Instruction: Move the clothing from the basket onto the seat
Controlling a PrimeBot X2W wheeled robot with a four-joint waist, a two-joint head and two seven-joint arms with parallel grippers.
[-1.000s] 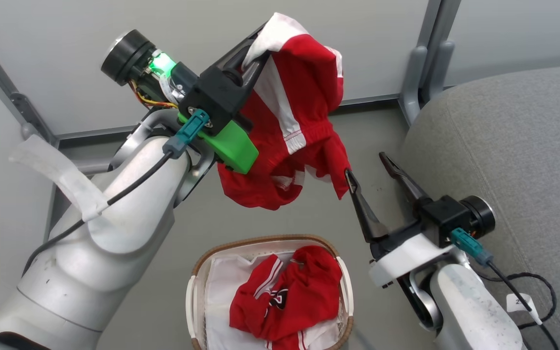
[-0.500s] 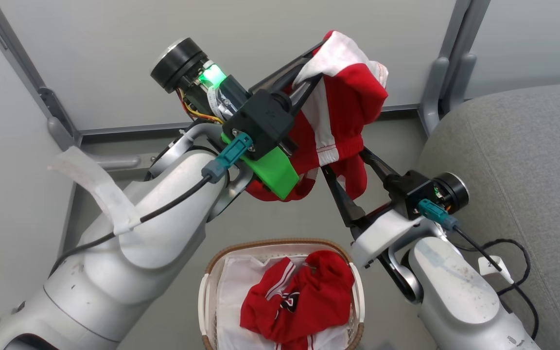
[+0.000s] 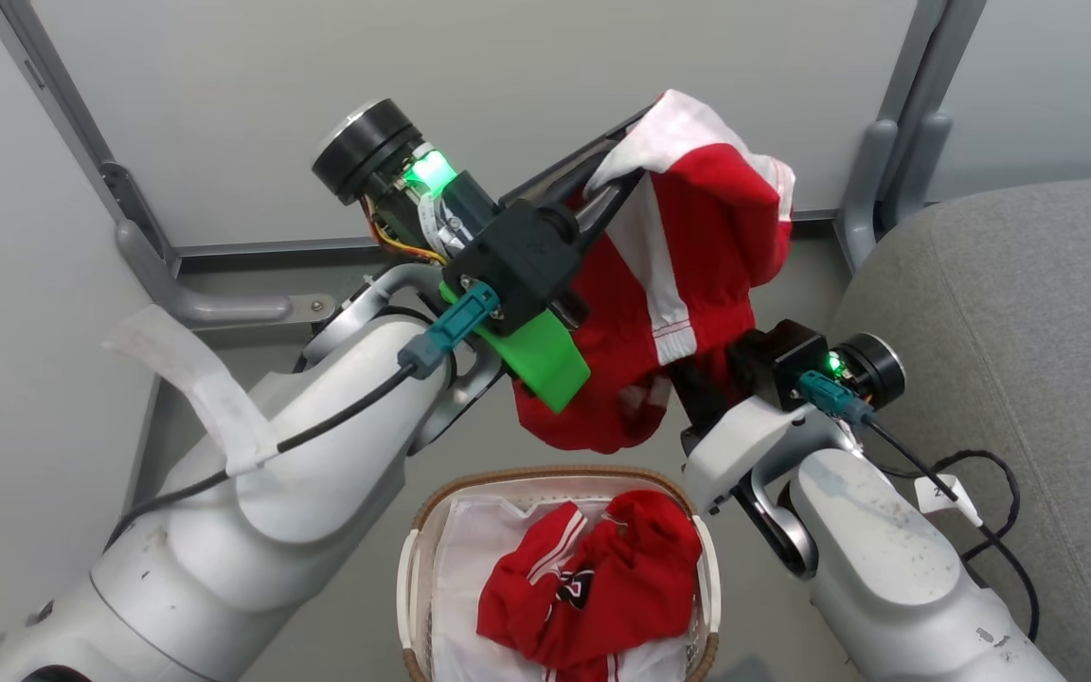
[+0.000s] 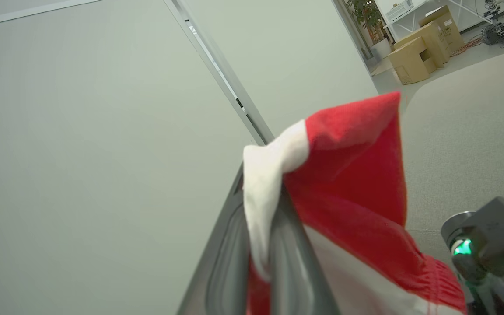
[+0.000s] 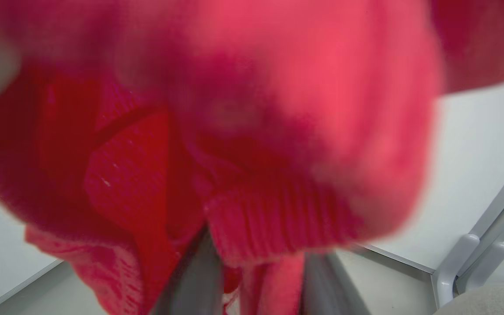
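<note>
**Head view.** The left gripper (image 3: 626, 163) is raised at 12 o'clock with its jaws closed on the white edge of a red garment (image 3: 706, 256). The garment hangs from there toward centre frame, above the basket (image 3: 508, 476) and clear of it. It hangs beside the seat (image 3: 1028, 332), which is at 3 o'clock, and does not touch it. The right gripper (image 3: 702, 379) sits at the garment's 5 o'clock with its jaws buried in the hanging folds. A green light shows on its body. The basket stands on the floor at 6 o'clock, with more red clothing (image 3: 593, 587) bunched on its white lining (image 3: 465, 559).

**Left wrist view.** Two fingers (image 4: 293, 271) rise from 6 o'clock, close together, with the garment's white hem pinched between them. The red cloth drapes off toward 4 o'clock. The grey seat lies at 3 o'clock. The right gripper's body, with its green light, is at 4 o'clock. Cardboard boxes (image 4: 422, 48) stand at 1 o'clock.

**Right wrist view.** Blurred red cloth covers the frame from 9 through 12 to 3 o'clock. This gripper's two fingers (image 5: 190, 280) at 6 o'clock stand apart. A ribbed red cuff lies across them and a fold hangs in the gap. The tips are hidden under the cloth. A grey post (image 5: 470, 262) is at 4 o'clock and a corner of the seat at 5 o'clock.
</note>
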